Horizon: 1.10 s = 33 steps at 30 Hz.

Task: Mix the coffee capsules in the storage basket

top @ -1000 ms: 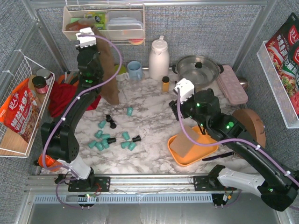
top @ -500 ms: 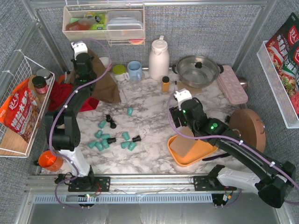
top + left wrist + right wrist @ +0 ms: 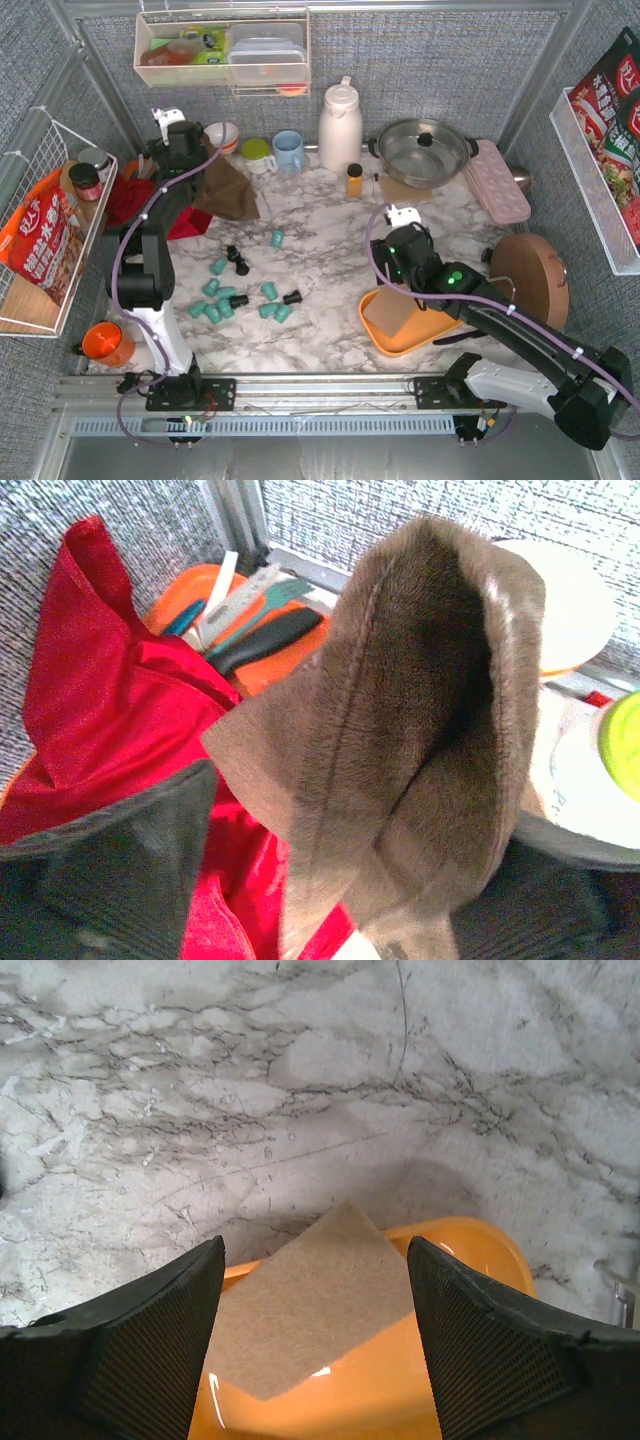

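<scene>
Jaws on the right gripper [image 3: 312, 1250] stand open and empty, directly above the storage basket [image 3: 480, 1245]. Its far rim sits just ahead of the fingertips, and a beige pad [image 3: 300, 1320] lies flat between them. No capsule shows inside the basket. Beyond that rim is bare marble desk [image 3: 330, 1080]. The coffee capsules [image 3: 269, 291] lie loose on the desk well off to the left of these jaws, a scatter of teal and black pods spread wider side to side than front to back. One black pod is at the end nearest the basket. The coming move, as I judge it, turns on that sideways gap: pods to the left, basket below. Farthest off, the left gripper [image 3: 190, 160] is at the back corner with its jaws apart and a brown cloth [image 3: 420, 730] between them, above a red cloth [image 3: 110, 710]. Whether a finger touches the brown cloth I cannot tell. The capsules lie on the near side of the left jaws, and the right jaws look the closer pair.
</scene>
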Each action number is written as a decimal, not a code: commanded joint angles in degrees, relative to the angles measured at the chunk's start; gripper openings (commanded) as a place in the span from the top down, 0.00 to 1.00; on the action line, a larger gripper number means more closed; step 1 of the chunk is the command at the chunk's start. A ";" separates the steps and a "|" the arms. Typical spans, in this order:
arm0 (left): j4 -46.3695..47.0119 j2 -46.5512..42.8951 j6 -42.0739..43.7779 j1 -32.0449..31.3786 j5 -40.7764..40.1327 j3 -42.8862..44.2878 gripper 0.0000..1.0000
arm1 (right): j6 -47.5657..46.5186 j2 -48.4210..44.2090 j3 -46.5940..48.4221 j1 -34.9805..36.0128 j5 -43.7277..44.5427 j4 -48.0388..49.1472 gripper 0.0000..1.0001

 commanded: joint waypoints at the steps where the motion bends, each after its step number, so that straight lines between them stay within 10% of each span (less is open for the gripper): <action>1: -2.20 -2.06 -3.76 0.21 3.44 0.01 0.02 | 3.42 -0.03 -0.96 -0.09 0.25 -1.78 0.22; 14: -10.56 -18.15 -6.78 -0.39 12.97 -3.29 0.01 | 7.72 0.45 -1.31 -0.09 -0.17 -3.53 0.21; 33: -3.29 -51.47 -1.14 -12.35 33.15 -38.93 0.01 | 29.53 4.82 -4.12 -0.21 11.75 -5.30 0.22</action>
